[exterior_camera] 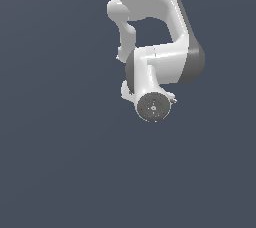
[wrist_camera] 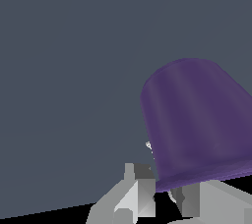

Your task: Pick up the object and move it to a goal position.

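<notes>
I see the purple cylinder [wrist_camera: 197, 125] sitting right between my claw [wrist_camera: 162, 203] fingers, apparently gripped only near its rim, so I judge a quick move could tilt or drop it.

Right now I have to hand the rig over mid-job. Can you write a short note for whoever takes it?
Gripper: the wrist view shows its fingers either side of the purple cup, at its rim; contact cannot be confirmed.
Cup: in the wrist view only; in the exterior view the arm hides it.
Done: gripper brought to the cup.
Left: confirm the grasp, then carry the cup to the goal. No goal marker shows in either view.
</notes>
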Robot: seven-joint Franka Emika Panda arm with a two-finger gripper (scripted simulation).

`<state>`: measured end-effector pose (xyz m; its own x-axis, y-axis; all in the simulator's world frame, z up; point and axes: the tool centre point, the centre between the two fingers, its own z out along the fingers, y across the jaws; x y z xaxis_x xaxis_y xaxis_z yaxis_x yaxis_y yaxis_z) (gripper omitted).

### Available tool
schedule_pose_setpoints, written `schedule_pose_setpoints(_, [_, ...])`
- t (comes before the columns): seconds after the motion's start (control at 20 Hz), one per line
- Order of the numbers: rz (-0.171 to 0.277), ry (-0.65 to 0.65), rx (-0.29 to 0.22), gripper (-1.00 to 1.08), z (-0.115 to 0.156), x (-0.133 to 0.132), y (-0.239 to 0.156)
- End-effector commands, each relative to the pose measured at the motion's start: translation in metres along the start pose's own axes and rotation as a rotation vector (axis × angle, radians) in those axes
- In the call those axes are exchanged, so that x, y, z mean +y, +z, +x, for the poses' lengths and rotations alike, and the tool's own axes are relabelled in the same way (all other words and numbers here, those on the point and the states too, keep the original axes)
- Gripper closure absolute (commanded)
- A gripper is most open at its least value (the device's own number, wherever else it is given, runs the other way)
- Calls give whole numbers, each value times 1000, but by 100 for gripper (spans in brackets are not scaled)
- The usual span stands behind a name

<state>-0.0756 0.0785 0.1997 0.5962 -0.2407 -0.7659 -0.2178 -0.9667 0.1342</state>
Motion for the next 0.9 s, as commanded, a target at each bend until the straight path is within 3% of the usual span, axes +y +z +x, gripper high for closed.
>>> schedule_pose_setpoints(0.0, [0, 0, 1, 108, -22, 11, -14])
schedule_pose_setpoints(0.85, [0, 1, 1, 108, -155, 82, -105])
